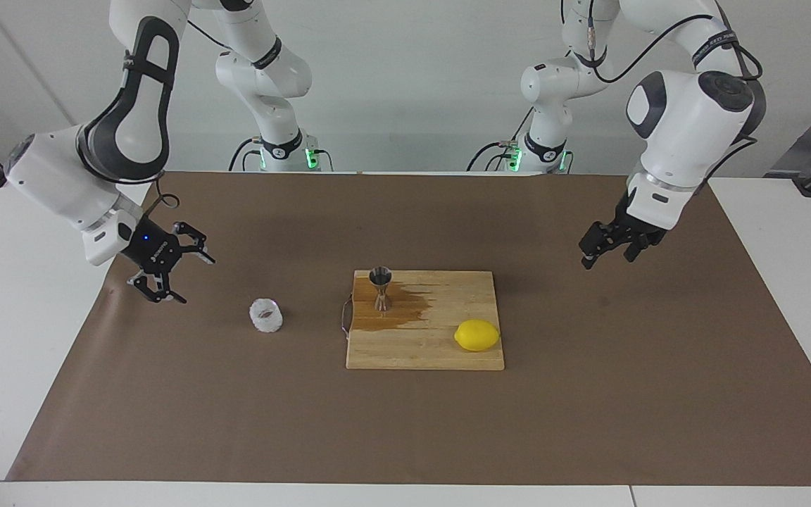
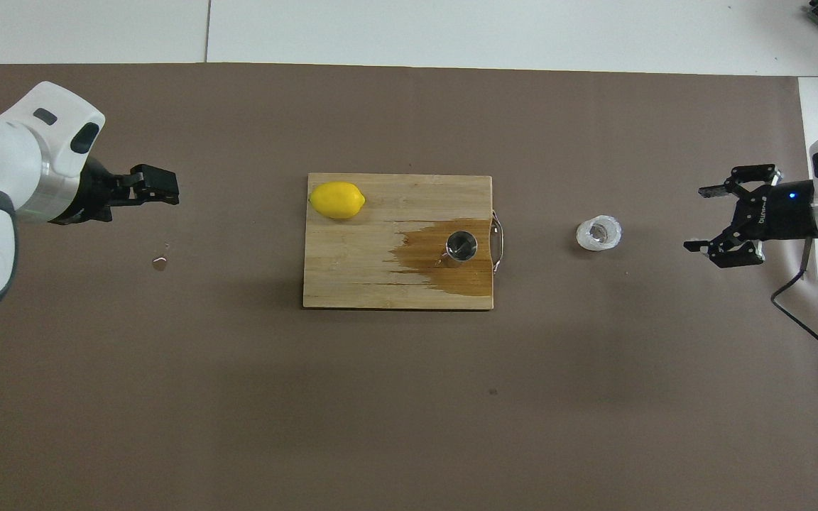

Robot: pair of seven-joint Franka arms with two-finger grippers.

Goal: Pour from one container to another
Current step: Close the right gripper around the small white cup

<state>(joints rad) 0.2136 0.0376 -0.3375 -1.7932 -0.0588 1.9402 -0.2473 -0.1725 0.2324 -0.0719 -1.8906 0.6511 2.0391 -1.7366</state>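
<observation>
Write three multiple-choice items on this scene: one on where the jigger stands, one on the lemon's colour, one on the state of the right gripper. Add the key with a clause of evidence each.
1. Where does the jigger stand?
A. on the brown paper beside the cup
B. on the board, in the wet stain
C. on the lemon

2. What colour is the lemon?
A. green
B. orange
C. yellow

3. What state is the right gripper in?
A. open, holding nothing
B. shut on the cup
C. shut on the jigger

Key:
1 B: the jigger stands upright on the board, at the end nearest the cup, inside the dark wet stain.
2 C: the lemon is plain yellow in both views.
3 A: its fingers are spread in the air beside the cup, which stands alone on the paper.
</observation>
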